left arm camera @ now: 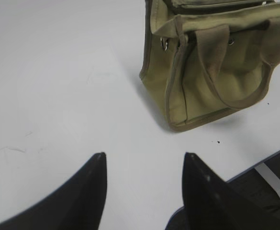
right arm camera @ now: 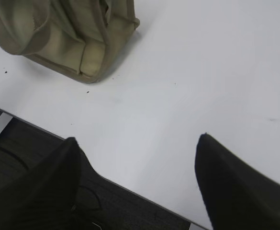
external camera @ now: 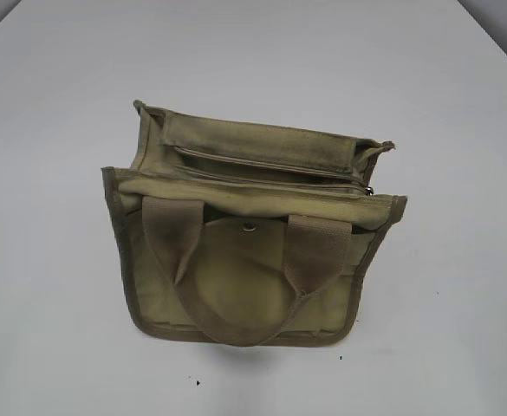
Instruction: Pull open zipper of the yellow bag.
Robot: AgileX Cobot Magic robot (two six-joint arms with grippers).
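Yellow bag (external camera: pixel 253 234) stands upright mid-table (external camera: pixel 54 329), one handle drooped over the front flap with its snap button (external camera: pixel 250 227). Zipper (external camera: pixel 270 178) runs across the top; the pull sits at its right end, small and dark, hard to resolve. No logos or readable text on the bag. Neither arm shows in the exterior view. Left pincer (left arm camera: pixel 144 165) has jaws apart, empty, over bare table short of the bag. Right pincer (right arm camera: pixel 137 153) is wider apart, empty, at the table edge; the bag is cropped top-left there.
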